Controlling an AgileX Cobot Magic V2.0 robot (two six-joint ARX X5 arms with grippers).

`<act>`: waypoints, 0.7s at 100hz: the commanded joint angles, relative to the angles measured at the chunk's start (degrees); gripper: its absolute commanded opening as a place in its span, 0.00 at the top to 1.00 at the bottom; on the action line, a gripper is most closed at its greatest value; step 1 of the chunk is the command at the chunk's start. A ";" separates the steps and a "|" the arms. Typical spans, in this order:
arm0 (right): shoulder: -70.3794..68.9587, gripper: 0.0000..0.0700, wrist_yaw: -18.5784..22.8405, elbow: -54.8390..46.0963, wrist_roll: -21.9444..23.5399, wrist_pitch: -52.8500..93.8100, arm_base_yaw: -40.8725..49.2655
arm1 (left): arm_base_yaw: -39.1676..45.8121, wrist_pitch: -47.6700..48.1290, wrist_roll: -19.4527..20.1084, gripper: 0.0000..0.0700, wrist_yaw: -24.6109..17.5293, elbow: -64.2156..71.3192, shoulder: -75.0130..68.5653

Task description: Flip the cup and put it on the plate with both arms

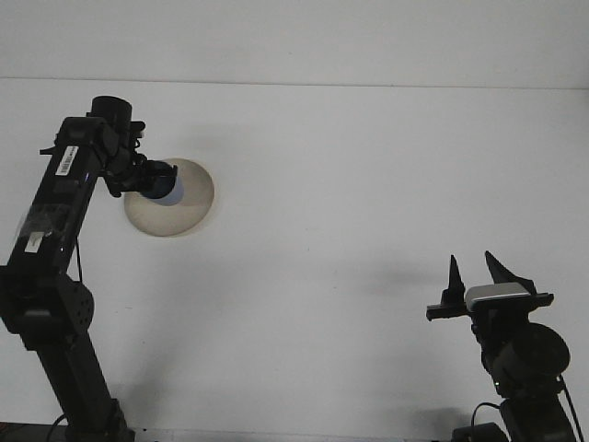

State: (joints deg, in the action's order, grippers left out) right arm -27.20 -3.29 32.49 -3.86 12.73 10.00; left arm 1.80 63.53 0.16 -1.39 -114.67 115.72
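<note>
A beige round plate (pixel 184 208) lies on the white table at the left. Over its left part hangs a dark blue cup (pixel 164 180), and my left gripper (pixel 147 177) is shut on it. The left arm rises from the lower left corner and bends over the plate's left rim. At the lower right my right gripper (pixel 479 273) points upward, open, with nothing between its two black fingers. It stands far from the plate and the cup.
The white table (pixel 350 184) runs back to a pale wall. The left arm's base stands at the bottom left and the right arm's base (pixel 525 364) at the bottom right.
</note>
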 commanded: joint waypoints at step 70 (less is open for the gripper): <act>-0.24 0.46 -0.24 0.24 -0.04 -0.48 0.04 | 1.25 1.84 -1.33 0.33 0.15 -5.11 6.03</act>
State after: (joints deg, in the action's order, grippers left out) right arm -27.20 -3.31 32.49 -3.86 12.73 10.00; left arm 2.79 64.40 -0.75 -1.39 -116.40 120.49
